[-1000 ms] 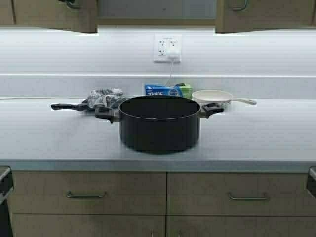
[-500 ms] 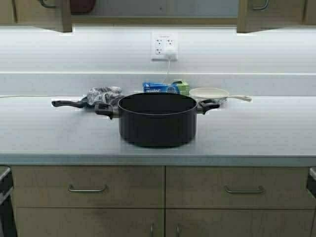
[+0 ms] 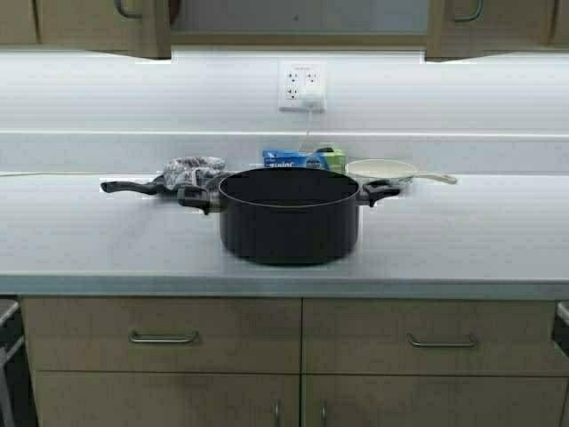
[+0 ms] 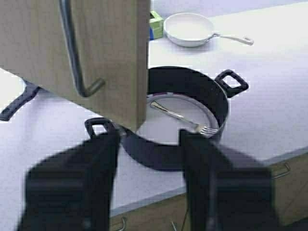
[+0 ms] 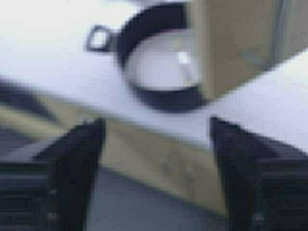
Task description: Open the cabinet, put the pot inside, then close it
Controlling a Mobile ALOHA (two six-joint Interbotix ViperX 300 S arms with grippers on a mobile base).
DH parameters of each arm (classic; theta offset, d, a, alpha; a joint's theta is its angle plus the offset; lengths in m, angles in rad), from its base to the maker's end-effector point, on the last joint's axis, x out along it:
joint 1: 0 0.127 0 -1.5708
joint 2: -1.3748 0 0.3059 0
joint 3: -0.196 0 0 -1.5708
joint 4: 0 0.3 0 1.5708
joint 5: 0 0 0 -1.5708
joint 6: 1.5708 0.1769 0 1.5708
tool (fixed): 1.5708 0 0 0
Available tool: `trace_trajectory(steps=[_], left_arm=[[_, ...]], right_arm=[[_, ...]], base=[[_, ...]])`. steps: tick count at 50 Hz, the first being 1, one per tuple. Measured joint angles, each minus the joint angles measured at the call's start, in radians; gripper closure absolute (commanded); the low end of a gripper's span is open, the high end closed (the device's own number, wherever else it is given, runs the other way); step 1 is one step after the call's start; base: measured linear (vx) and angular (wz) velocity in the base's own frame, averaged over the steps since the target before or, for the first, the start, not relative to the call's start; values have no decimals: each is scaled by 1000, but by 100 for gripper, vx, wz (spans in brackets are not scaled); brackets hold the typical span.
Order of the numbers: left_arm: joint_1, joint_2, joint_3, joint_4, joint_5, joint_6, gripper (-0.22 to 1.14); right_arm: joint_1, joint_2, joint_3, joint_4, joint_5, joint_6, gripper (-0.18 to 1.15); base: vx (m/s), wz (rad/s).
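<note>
Item: the pot point(image 3: 289, 216), matte black, lidless, on the countertop point(image 3: 462, 240) at centre, with a fork point(image 4: 180, 117) lying inside on its pale bottom. At its 10 o'clock, a long-handled black pan point(image 3: 133, 187) with a grey cloth point(image 3: 191, 169); at 2 o'clock, a small white frying pan point(image 3: 382, 169).

Item: the cabinet point(image 3: 98, 27), overhead at 12 o'clock; both doors appear swung out, the grey interior showing between them, so we judge the opening about done.

Step in hand: opening the cabinet doors wider. We would keep both arms up by the door edges and finish opening the two doors, leaving the pot on the countertop for now.

Item: left gripper point(image 4: 149, 183), fingers spread wide, holding nothing, above the pot beside the left door point(image 4: 96, 53). Right gripper point(image 5: 156, 168), likewise spread and empty, near the right door point(image 5: 231, 43).
</note>
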Motion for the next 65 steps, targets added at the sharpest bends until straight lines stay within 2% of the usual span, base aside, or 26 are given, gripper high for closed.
trace_trajectory(steps=[3,4,6,8,9,12,16,23,33,45,55,65], left_arm=[[-40,-14,0,-3,6,-2,98],[-55,-14,0,-3,5,-2,105],[-91,-14,0,-6,2,-2,106],[-129,-8,-2,-8,-12,-2,98],[-146,-3,-5,-11,-25,-3,93],[-196,18,-9,-17,-66,-14,83],[-264,66,-18,-21,-149,-35,86],[-341,190,-61,-20,-276,-49,89],[-385,456,-209,-20,-414,-58,89],[-374,761,-434,-20,-508,-71,89],[-301,920,-592,-20,-518,-81,89],[-212,963,-638,-18,-517,-81,89]], right_arm=[[60,6,-2,5,-5,12,57],[81,9,-3,8,-9,17,67],[126,20,-9,14,-31,25,86],[181,35,-17,18,-66,29,101],[210,46,-23,18,-84,28,104],[288,77,-37,20,-156,26,99],[364,114,-60,17,-276,26,86],[436,232,-141,12,-419,26,90],[430,407,-276,-29,-492,26,90],[342,555,-400,-34,-502,28,90],[258,637,-460,-35,-491,28,90],[212,657,-476,-35,-466,28,90]], base=[[-4,0],[-3,0],[-3,1],[-3,1],[-3,1],[-3,1],[-3,2],[-2,1],[-2,1],[-1,1],[0,0],[1,0]])
